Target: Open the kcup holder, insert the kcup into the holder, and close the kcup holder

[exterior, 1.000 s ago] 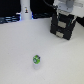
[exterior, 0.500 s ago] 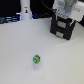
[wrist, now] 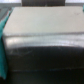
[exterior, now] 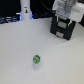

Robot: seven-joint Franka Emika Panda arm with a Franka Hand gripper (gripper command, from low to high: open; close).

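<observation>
Kcup (exterior: 36, 60) alone mid-table | kcup holder (exterior: 63, 28) far edge, well apart

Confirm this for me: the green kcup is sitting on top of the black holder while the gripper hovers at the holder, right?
Not quite. The exterior view shows the kcup lying on the white table, well apart from the kcup holder. The gripper is at the holder.

One black drawer box (exterior: 63, 28) stands on the one white table (exterior: 20, 50). One small green-topped pod (exterior: 36, 60) lies on the table, well apart from the box. One white column (exterior: 25, 10) stands at the back. One robot arm (exterior: 64, 7) is over the box. The wrist view shows one box top (wrist: 42, 25), blurred, and one teal gripper finger.
</observation>
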